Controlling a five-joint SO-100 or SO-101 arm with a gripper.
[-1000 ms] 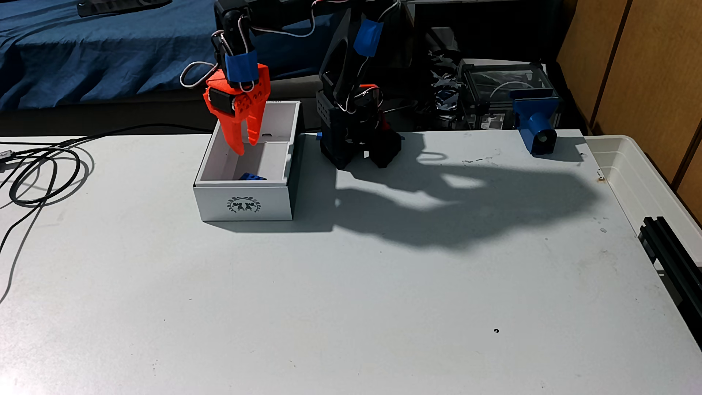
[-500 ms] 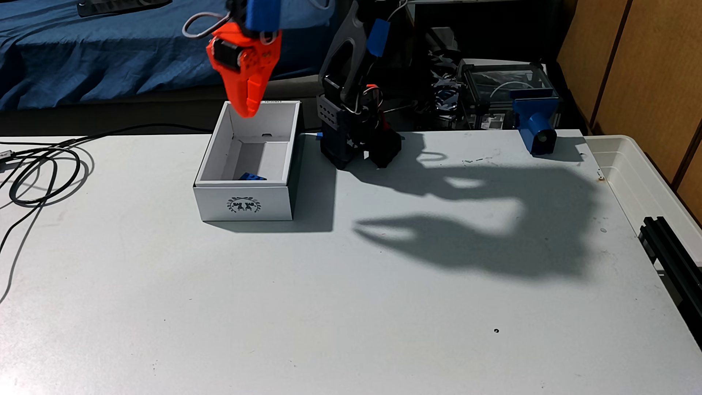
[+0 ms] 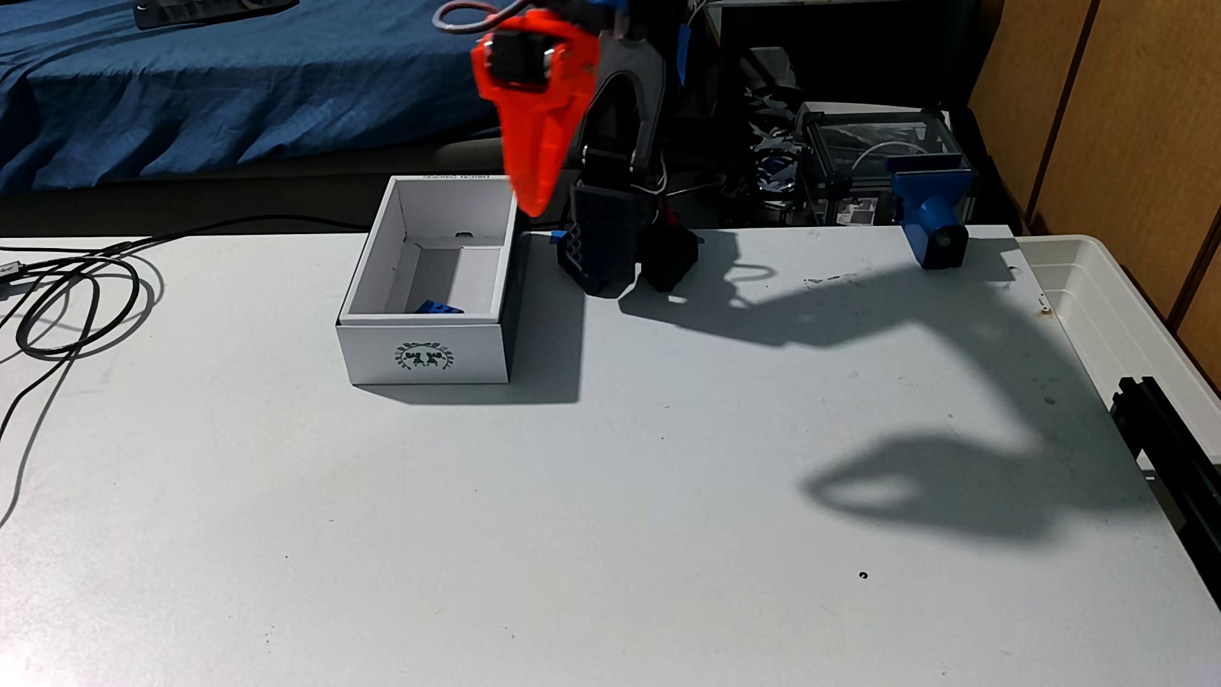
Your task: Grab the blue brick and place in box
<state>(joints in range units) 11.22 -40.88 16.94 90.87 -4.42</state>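
Note:
The blue brick (image 3: pixel 439 308) lies on the floor of the white box (image 3: pixel 424 353), close to its near wall, which hides the brick's lower part. The box stands at the table's back left and bears a dark wreath emblem on its near short side. My orange gripper (image 3: pixel 536 210) hangs in the air above the box's far right corner, well clear of the brick. Its tips point down, its fingers are pressed together, and nothing is between them. The black arm base (image 3: pixel 618 254) stands just right of the box.
A blue clamp-like bracket (image 3: pixel 933 224) sits at the table's back right. A translucent white tray (image 3: pixel 1116 310) and a black rail (image 3: pixel 1173 442) border the right edge. Black cables (image 3: pixel 73 310) coil at the left. The arm's shadow falls across the right half.
The gripper rose out of the box, shut, and swung right to above the box's far right corner. The blue brick stayed in the box.

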